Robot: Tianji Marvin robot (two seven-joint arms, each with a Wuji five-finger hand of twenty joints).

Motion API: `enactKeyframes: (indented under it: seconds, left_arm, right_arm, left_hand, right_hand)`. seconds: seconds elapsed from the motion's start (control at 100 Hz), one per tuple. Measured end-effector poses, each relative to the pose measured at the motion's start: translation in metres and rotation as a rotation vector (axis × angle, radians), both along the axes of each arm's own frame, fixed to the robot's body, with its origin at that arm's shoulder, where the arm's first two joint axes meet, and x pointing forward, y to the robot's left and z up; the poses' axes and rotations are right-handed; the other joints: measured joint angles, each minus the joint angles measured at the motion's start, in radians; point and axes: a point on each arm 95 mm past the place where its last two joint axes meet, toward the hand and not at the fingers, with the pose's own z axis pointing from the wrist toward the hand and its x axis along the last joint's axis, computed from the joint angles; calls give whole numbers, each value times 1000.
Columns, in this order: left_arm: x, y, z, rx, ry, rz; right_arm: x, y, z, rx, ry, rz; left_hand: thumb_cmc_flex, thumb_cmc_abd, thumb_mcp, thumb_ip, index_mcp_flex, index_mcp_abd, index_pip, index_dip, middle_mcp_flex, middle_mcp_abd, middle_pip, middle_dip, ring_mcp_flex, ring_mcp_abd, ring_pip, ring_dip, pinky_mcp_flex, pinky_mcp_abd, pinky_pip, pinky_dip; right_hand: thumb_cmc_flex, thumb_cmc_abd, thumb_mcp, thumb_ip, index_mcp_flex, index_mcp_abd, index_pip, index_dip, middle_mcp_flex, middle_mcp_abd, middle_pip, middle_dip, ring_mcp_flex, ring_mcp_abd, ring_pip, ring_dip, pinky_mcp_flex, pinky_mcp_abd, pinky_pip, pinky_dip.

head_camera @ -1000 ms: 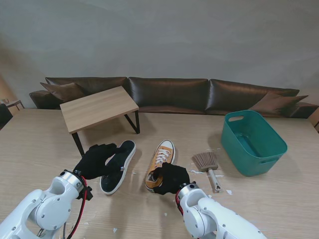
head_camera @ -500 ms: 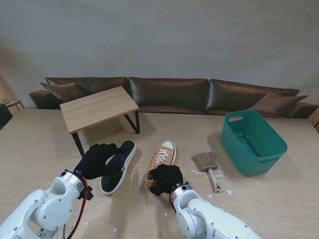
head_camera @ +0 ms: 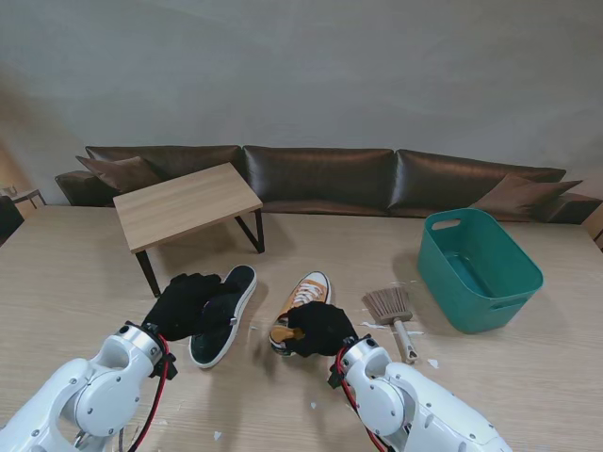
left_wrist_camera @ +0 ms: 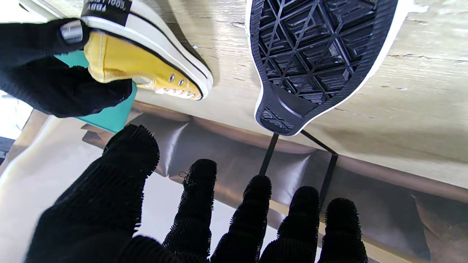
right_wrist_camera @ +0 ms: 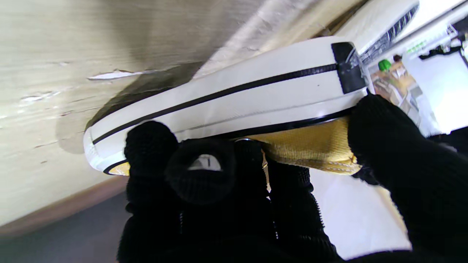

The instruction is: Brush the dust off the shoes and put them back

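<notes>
A yellow canvas shoe [head_camera: 303, 295] with a white sole lies between my arms. My right hand [head_camera: 320, 328] is shut on its heel. In the right wrist view the yellow shoe [right_wrist_camera: 256, 95] hangs tilted just off the table, with my fingers [right_wrist_camera: 153, 146] wrapped over its side. A black shoe [head_camera: 232, 303] lies sole up to its left; its tread [left_wrist_camera: 318, 51] shows in the left wrist view. My left hand [head_camera: 184, 303] hovers over the black shoe's heel end, open and holding nothing. A brush [head_camera: 394, 311] lies on the table right of the yellow shoe.
A teal basket [head_camera: 476, 315] stands at the right. A low wooden table [head_camera: 187, 202] stands at the far left, with a brown sofa [head_camera: 320, 179] behind it. White scraps [head_camera: 377, 327] lie around the brush and on the table near me.
My right hand has raised the yellow shoe's heel and shifted it slightly left. The left hand has barely moved.
</notes>
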Motion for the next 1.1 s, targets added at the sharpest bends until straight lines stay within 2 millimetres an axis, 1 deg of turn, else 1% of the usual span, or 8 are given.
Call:
enactKeyframes:
  seconds: [0.18, 0.27, 0.39, 0.54, 0.77, 0.94, 0.98, 1.1]
  left_arm:
    - [-1, -2, -1, 11, 3, -8]
    - [-2, -4, -3, 18, 12, -18]
    - [-3, -10, -9, 29, 20, -39]
    - [-2, -20, -17, 34, 28, -80]
    - [7, -35, -19, 26, 28, -131]
    - [12, -44, -16, -5, -7, -138]
    - [13, -46, -16, -16, -10, -141]
    - [17, -55, -14, -55, -12, -147]
  right_arm:
    - [4, -2, 14, 145, 99, -32]
    - [6, -2, 23, 196, 120, -44]
    - [8, -2, 35, 276, 159, -72]
    - [12, -3, 49, 336, 183, -96]
    - [14, -4, 75, 432, 221, -104]
    - [0, -5, 109, 499, 234, -107]
    - [-2, -4, 112, 512, 233, -102]
    - [-4, -4, 115, 573, 263, -106]
  left_hand:
    - [0, 0, 0, 0, 1, 0, 0, 3, 9, 0, 0, 0, 0, 0, 0, 0, 0, 0, 0, 0]
    - [28, 0, -2, 0, 2, 0, 0, 6, 9, 0, 0, 0, 0, 0, 0, 0, 0, 0, 0, 0]
    - [26, -7, 52, 0, -2, 0, 0, 7, 9, 0, 0, 0, 0, 0, 0, 0, 0, 0, 0, 0]
    - [25, -52, 102, 0, -76, -4, -48, -26, -1, 0, -2, 0, 0, 0, 0, 0, 0, 0, 0, 0]
    - [13, -49, 114, 0, -210, -14, -112, -78, -80, 0, -15, -1, -2, -5, 0, 0, -14, 0, -11, 0]
    - [-24, -75, 133, 0, -294, -11, -137, -107, -134, 0, -17, -1, -10, -14, 0, 0, -26, -9, -11, 0]
    - [-35, -75, 128, 0, -311, -10, -141, -114, -146, 0, -23, -1, -44, -15, -2, 10, -28, -10, -11, 0]
    - [-43, -75, 129, 0, -357, 2, -150, -134, -158, 4, -16, -1, -29, -14, 0, 12, -33, -12, -11, 0]
  right_hand:
    - [28, 0, 1, 0, 0, 30, 0, 0, 3, 31, 0, 11, 18, 23, 2, 12, -2, 0, 6, 9]
    - [28, 0, 1, 0, 4, 37, 0, 0, 13, 39, 0, 11, 28, 31, 3, 16, -2, 0, 7, 24]
    - [30, 0, 13, 0, 5, 54, 1, 0, 15, 55, -2, 11, 28, 43, 14, 20, -3, 0, 9, 30]
    - [38, 0, 13, 0, 9, 65, 1, 0, 25, 66, -10, 11, 37, 54, 19, 26, -3, 2, 20, 49]
    - [38, 1, 13, 0, 9, 73, 1, 3, 39, 84, -22, 12, 39, 68, 26, 26, -4, 9, 25, 50]
    - [39, 3, 20, 0, 14, 79, 1, 3, 40, 88, -23, 25, 39, 73, 34, 26, -4, 16, 32, 50]
    - [39, 3, 21, 0, 22, 79, 1, 3, 40, 88, -23, 25, 39, 73, 35, 26, -4, 16, 33, 50]
    - [39, 3, 21, 0, 22, 88, 1, 3, 40, 89, -24, 25, 39, 75, 35, 26, -4, 18, 33, 50]
